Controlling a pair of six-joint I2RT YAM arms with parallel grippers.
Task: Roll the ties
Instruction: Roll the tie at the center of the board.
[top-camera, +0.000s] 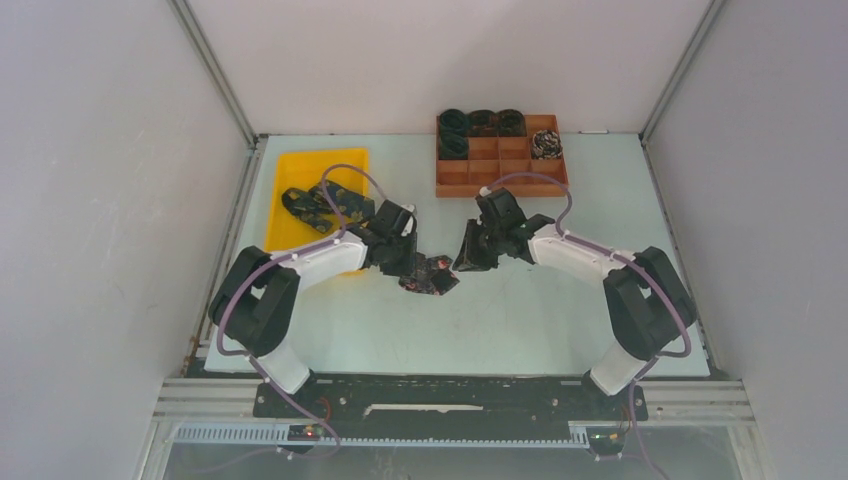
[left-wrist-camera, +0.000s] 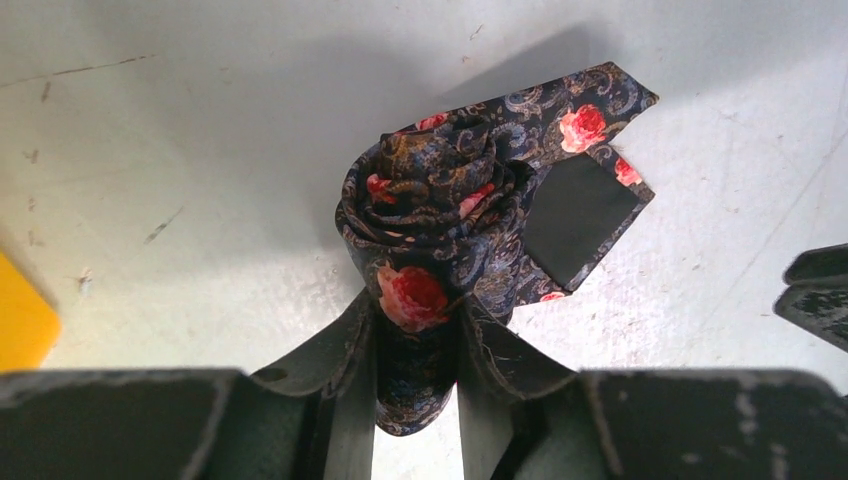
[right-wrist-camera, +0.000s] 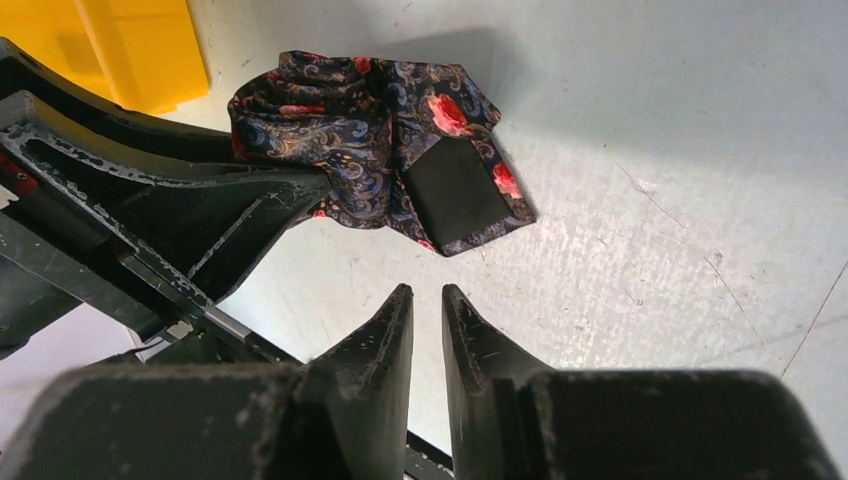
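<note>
Black fingers of the left gripper (left-wrist-camera: 418, 305) pinch a rolled tie (left-wrist-camera: 440, 190), dark paisley with red roses, near the middle of the pale table (top-camera: 520, 320). Its pointed end is unrolled and lies flat on the tabletop at 2 o'clock of the coil, black lining up. The right gripper (right-wrist-camera: 427, 300) hovers just beside the tie, at its 3 o'clock in the overhead view. Its fingers are drawn almost together with a thin slit between them, gripping nothing. At 10 o'clock on the table, a yellow tray (top-camera: 300, 170) holds loose ties (top-camera: 325, 205) in a tangle. At 1 o'clock, a brown divided box (top-camera: 500, 178) carries four dark coils (top-camera: 481, 123) toward its 11 o'clock corner and one paler coil (top-camera: 546, 145) at its 2 o'clock side.
</note>
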